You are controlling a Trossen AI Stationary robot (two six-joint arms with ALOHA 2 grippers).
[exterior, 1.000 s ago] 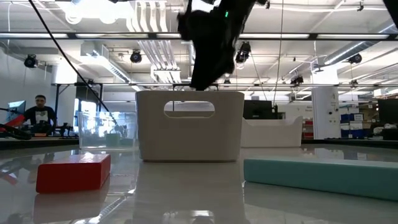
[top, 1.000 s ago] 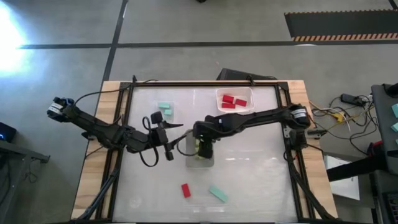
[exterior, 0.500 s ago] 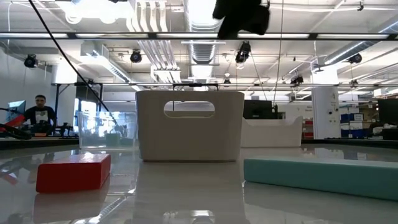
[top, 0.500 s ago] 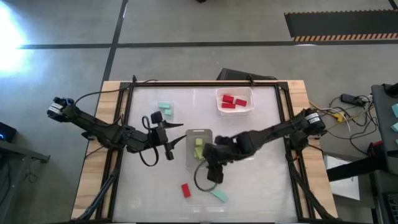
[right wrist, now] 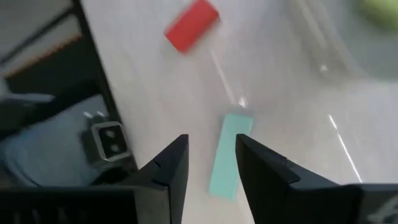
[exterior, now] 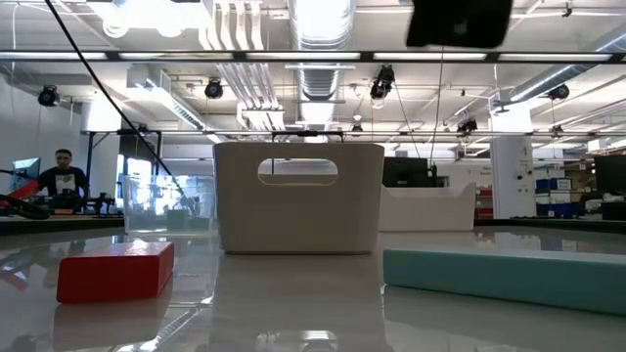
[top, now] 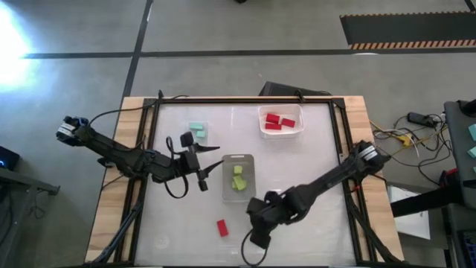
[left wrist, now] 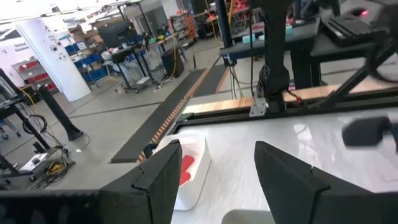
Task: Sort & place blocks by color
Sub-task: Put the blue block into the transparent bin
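No legible text, label, brand name or number on anything in view: the blocks, the clear containers and the table surface carry no markings that can be read. Boxes and shelving in the room behind the table show shapes only, with any lettering too small to make out. The one sign-like marking is a yellow-and-black hazard stripe along the edge of a dark floor mat, on the floor beyond the table's far right corner; it carries no words.
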